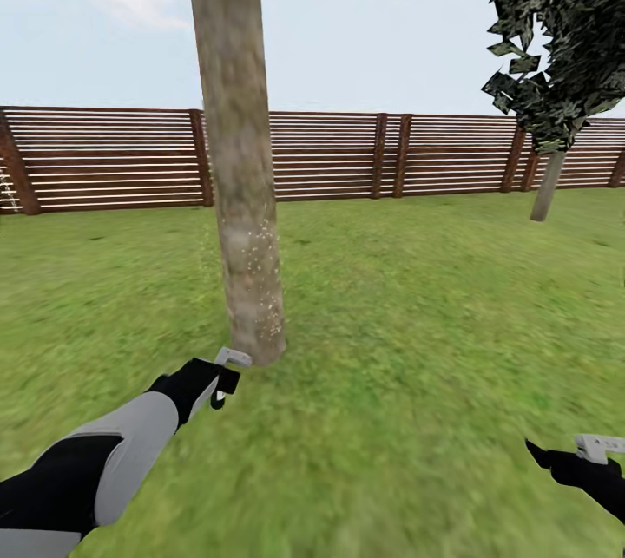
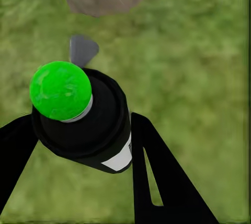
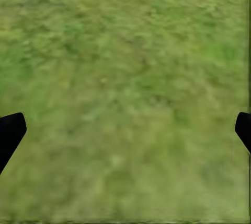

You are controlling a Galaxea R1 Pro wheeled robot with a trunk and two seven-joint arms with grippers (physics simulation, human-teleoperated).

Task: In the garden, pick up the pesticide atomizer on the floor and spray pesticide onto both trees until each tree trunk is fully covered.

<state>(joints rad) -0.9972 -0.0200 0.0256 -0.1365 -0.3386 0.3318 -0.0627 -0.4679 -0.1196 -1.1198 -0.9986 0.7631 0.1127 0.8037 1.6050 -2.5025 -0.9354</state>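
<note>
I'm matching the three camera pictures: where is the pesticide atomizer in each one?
Head view: pesticide atomizer low left of centre, at the left arm's tip beside the tree trunk base.
Left wrist view: centre, between the black jaws.
Right wrist view: not in it.
Shared landmark: the grass.

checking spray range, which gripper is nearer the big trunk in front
Left. The left gripper, holding the atomizer, sits right at the trunk base; the right gripper hangs far off to its right.

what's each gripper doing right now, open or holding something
Left gripper: shut on the pesticide atomizer, near the tree trunk.
Right gripper: open, holding nothing, over grass.
</note>
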